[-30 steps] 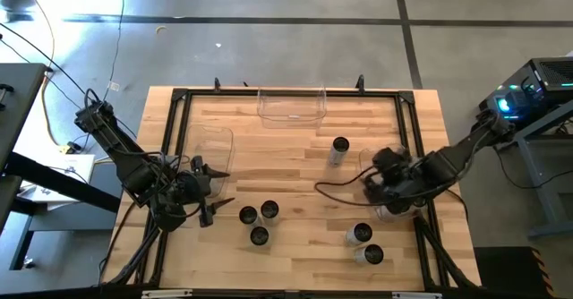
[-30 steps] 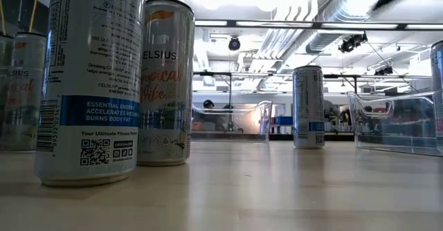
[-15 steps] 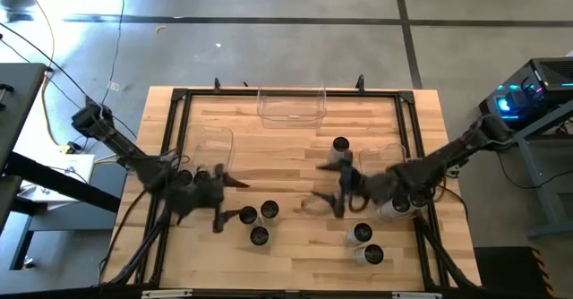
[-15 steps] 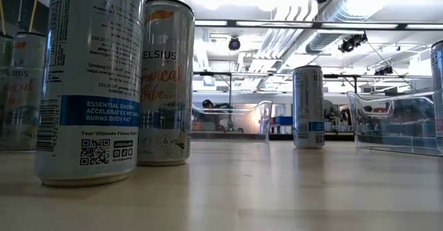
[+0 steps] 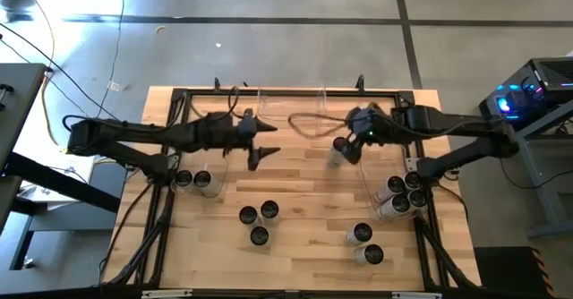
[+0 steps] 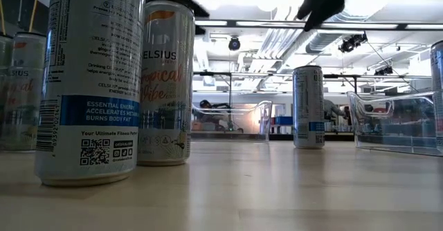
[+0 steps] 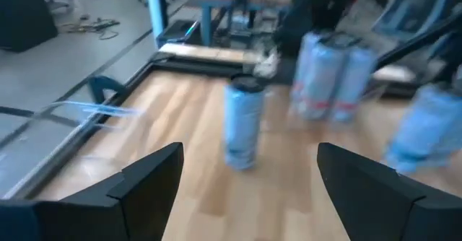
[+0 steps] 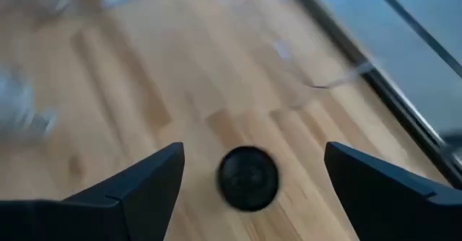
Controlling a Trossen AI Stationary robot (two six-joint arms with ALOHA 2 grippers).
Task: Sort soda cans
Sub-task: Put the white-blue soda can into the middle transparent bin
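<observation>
A lone soda can [image 5: 337, 149] stands upright on the wooden table toward the far middle; it also shows in the low view [image 6: 308, 106] and in the left wrist view [image 7: 243, 122]. My right gripper [image 5: 351, 140] is open above it, and the can's dark top [image 8: 248, 177] shows between and below its fingers, which do not touch it. My left gripper [image 5: 266, 143] is open and empty to the can's left, pointing at it. Three cans [image 5: 258, 220] stand in a cluster near the front middle, and two more [image 5: 365, 243] at the front right.
A clear bin [image 5: 213, 147] at the left holds two cans [image 5: 193, 180]. A clear bin [image 5: 383, 169] at the right holds several cans [image 5: 405, 193]. A third clear bin [image 5: 291, 104] stands at the far edge. A black frame [image 5: 175, 111] borders the table.
My left gripper has swung from beside the left bin toward the far edge and the right. My right gripper has left the right bin, gone left over the table's middle, then toward the far edge, and now stands over the lone can. No can has moved.
</observation>
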